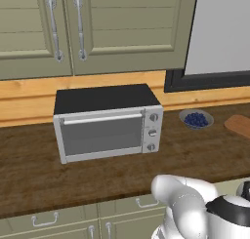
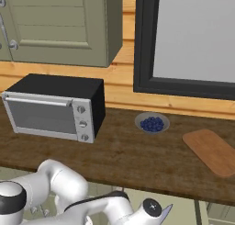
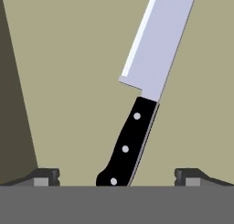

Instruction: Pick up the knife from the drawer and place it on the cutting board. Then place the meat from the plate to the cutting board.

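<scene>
Right now I have the claw spread wide, both tips showing in the hand view with nothing between them but open space, hovering over the knife. The knife lies flat on the pale drawer floor: its black riveted handle sits between my tips, nearer the left-hand one, and the broad silver blade runs away toward the far right. The drawer's dark side wall stands off to the left.

The step in hand, as I judge it, is the grasp on the handle. To do it well I would roll the wrist a little so the tips square up across the slanted handle rather than the blade, centre over the middle rivet, then descend straight until the tips bracket the handle before closing.

Up on the counter, the cutting board waits at the right, beyond the bowl of blueberries and well right of the toaster oven.
</scene>
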